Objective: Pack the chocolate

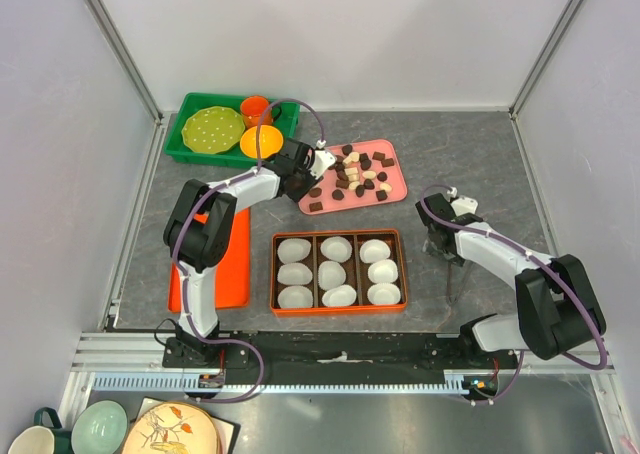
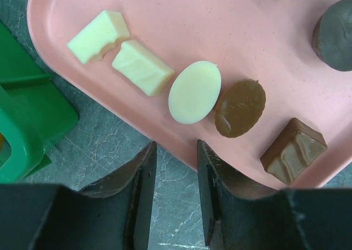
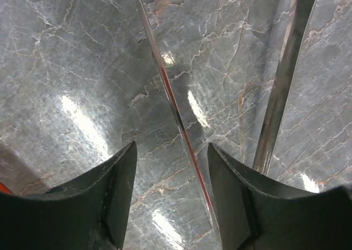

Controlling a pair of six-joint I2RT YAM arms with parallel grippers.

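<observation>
The chocolate (image 1: 355, 174) is seen from above, scattered on a pink tray (image 1: 397, 186) beyond a box (image 1: 338, 234) of white cups (image 1: 337, 272). The left gripper (image 1: 322, 160) is placed at the tray's left edge. Its state is shown by the left wrist view. The jaws are narrowly apart with nothing held between them. The tips are set over the desk (image 2: 110, 145) just beside the tray rim, near a cream oval (image 2: 194, 92) and a brown oval (image 2: 240, 108) lying side by side. A green bin (image 2: 27, 118) is seen at the left.

The right gripper (image 1: 441, 242) is poised over the desk, well apart from the tray. In its wrist view the jaws are set wider. One thin metal strip (image 3: 170, 101), possibly part of tongs, is seen between them, clear of the left finger.
</observation>
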